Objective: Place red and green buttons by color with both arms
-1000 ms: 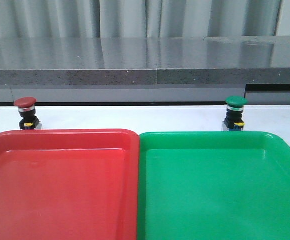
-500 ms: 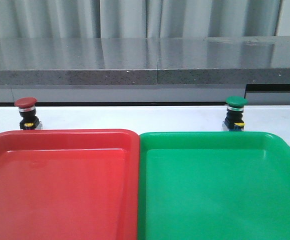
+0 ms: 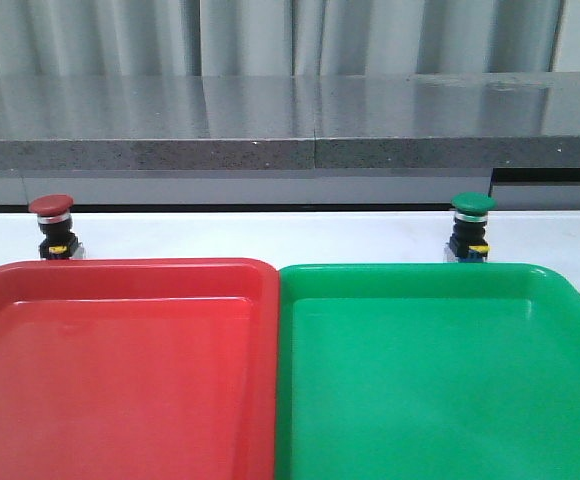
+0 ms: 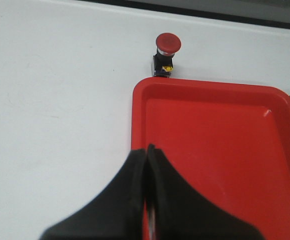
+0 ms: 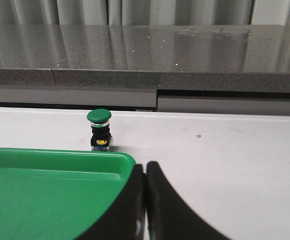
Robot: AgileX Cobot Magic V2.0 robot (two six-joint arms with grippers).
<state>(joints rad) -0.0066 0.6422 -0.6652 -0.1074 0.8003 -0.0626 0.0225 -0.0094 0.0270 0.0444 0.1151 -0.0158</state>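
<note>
Red button (image 3: 51,226) stands upright on the white surface (image 3: 260,235), just behind the far left corner of the red tray (image 3: 120,370); its dark red cap sits over a silver collar, a black body and a yellow tab. From the left wrist view the same button (image 4: 166,53) is seen just outside the tray's far rim (image 4: 205,86), close to it, though whether it touches the rim cannot be told. Green button (image 3: 470,227) stands upright too, on the surface just behind the far edge of the green tray (image 3: 440,370), toward its right side; the right wrist view shows it (image 5: 99,129) just beyond that tray's rim (image 5: 60,154). The two buttons are well apart, one at each side of the scene.

The trays lie side by side, red on the left and green on the right, their inner edges touching or nearly so. Neither tray holds a button.

Left gripper (image 4: 146,150) hangs over the near left edge of the red tray, its jaws pressed together with nothing between them. Right gripper (image 5: 145,167) hangs by the right corner of the green tray, jaws likewise together and holding nothing. Both are well apart from the buttons.

Behind the surface runs a grey speckled counter (image 3: 290,120), with pale curtains (image 3: 270,35) beyond it.
</note>
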